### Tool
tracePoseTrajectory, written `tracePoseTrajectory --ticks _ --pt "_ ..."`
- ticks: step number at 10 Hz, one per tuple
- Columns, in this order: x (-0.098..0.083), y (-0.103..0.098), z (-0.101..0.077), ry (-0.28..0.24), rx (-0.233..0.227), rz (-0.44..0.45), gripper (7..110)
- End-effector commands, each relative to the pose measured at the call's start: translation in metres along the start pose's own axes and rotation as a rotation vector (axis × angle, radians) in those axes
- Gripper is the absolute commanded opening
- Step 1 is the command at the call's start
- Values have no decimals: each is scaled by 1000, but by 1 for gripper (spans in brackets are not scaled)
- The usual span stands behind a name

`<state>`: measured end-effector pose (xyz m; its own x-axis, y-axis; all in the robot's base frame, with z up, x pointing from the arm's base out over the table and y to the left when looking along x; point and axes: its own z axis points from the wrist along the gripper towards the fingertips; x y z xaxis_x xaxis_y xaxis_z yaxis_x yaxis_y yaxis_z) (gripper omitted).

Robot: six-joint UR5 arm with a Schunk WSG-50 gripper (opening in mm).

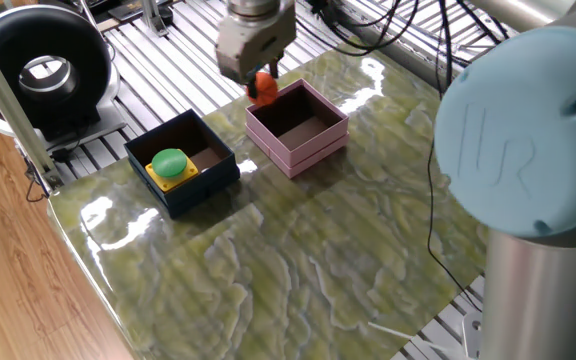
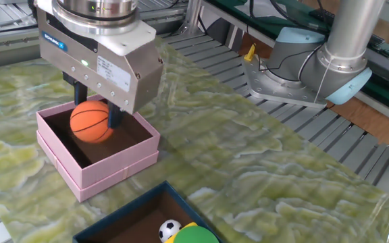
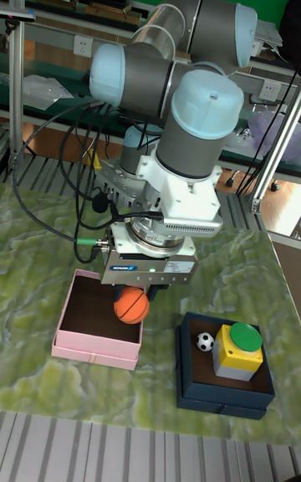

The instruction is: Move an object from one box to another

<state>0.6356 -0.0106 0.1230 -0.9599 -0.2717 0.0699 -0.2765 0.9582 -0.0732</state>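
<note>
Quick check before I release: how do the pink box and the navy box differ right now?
The pink box is pale with a stepped rim; the navy box is dark blue with thin plain walls. The pink box has nothing resting on its floor, with the hand holding the orange ball over it; the navy box holds a yellow block with a green button and a small soccer ball. Both are square, open-topped and similar in size.

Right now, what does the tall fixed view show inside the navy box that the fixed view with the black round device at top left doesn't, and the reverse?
Only the tall view shows the small black-and-white soccer ball. Only the other shows the black round device. Both show the square dark navy-blue box, its yellow block with green round top, the pale pink square box, and the end effector holding the orange basketball.
</note>
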Motion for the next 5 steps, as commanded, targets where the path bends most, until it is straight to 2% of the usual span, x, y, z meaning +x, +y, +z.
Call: tracePoseTrajectory --ticks 1,2,3,4,5 --pt "13 -8 8 2 6 -132 7" --pt "14 -18 9 11 44 -187 7" --pt "17 -19 10 21 49 -219 7" --pt "18 -17 11 20 41 -242 22" --pt "17 -14 11 18 29 -258 22"
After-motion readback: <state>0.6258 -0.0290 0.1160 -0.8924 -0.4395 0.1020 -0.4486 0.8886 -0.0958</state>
